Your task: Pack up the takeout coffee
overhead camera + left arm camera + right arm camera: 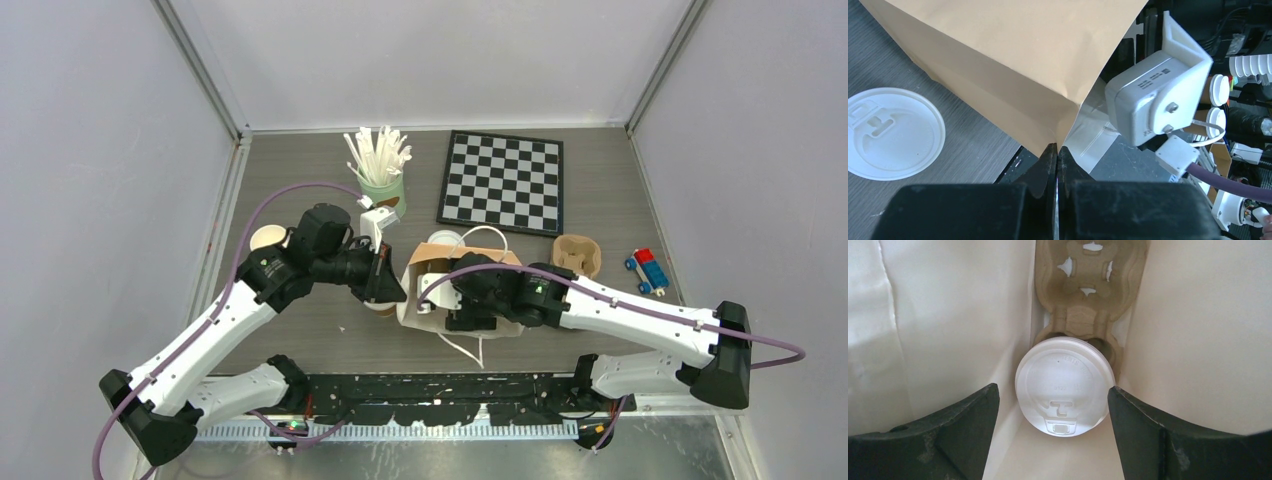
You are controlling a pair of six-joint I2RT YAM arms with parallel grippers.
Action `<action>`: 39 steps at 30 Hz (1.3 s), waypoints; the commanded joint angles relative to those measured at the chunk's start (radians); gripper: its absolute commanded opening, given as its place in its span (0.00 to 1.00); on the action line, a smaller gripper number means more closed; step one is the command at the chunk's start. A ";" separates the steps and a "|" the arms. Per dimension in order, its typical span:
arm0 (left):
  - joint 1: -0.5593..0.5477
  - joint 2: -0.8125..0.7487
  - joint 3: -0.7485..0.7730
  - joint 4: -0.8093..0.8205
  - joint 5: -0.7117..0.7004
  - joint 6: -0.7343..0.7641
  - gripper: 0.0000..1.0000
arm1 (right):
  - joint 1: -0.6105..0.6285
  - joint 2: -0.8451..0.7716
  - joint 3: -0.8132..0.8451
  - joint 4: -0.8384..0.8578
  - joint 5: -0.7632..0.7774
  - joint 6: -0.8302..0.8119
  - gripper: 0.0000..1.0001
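The lidded cup point(1064, 387) stands upright at the bottom of the paper bag point(425, 262), in the 6 o'clock pocket of a pulp tray point(1088, 285). The tray's 12 o'clock pocket is bare, which I take to be the place for another cup. My right jaws hang inside the bag, wide apart at 3 and 9 o'clock of the lid and holding nothing. I cannot tell whether they brush its rim. My left jaws are pinched tight on the bag's edge, I judge to keep the mouth open and the bag steady while my right arm is inside.

The bag's pale inner walls crowd my right jaws on both sides, so any lift has to go straight up.

On the surface at 9 o'clock of the bag, past my left arm, the second cup point(268, 238) stands open. Another cup, with a white lid point(890, 132) on, stands just beside the bag. That arm stands between the open cup and the bag.

A green can of sticks point(381, 188) is at 11 o'clock, a chessboard point(503, 182) at 1 o'clock. A spare tray point(577, 255) and a toy car point(647, 270) are at 3 o'clock.
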 commanded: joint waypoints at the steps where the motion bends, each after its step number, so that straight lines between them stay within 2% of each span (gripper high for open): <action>1: 0.001 -0.018 -0.004 0.021 -0.001 -0.005 0.00 | 0.005 -0.028 0.065 -0.003 -0.006 0.024 0.83; 8: 0.001 -0.021 -0.007 0.018 -0.009 0.017 0.00 | 0.006 -0.030 0.092 -0.026 0.004 0.026 0.88; 11: 0.001 -0.023 -0.011 0.019 -0.013 0.017 0.00 | 0.006 0.016 0.137 -0.100 -0.049 0.008 0.85; 13: 0.001 -0.020 -0.014 0.013 -0.017 0.024 0.00 | 0.005 0.052 0.188 -0.142 -0.082 0.016 0.76; 16: 0.001 -0.022 -0.019 0.017 -0.012 0.023 0.00 | 0.004 0.042 0.196 -0.103 -0.080 0.015 0.60; 19: 0.001 -0.032 -0.031 0.044 -0.003 0.022 0.00 | 0.003 0.049 0.195 -0.110 -0.069 0.004 0.53; 23: 0.001 -0.030 -0.025 0.057 0.006 0.018 0.00 | -0.009 0.026 0.143 -0.077 -0.045 -0.073 0.27; 26: 0.001 -0.038 -0.028 0.062 0.011 0.011 0.00 | -0.032 0.010 0.097 -0.048 -0.042 -0.143 0.20; 35: 0.001 -0.051 -0.041 0.064 0.024 -0.003 0.00 | -0.073 0.017 -0.009 0.099 -0.041 -0.226 0.18; 39: 0.002 -0.056 -0.066 0.075 0.031 -0.008 0.00 | -0.096 0.043 0.000 0.117 -0.041 -0.248 0.17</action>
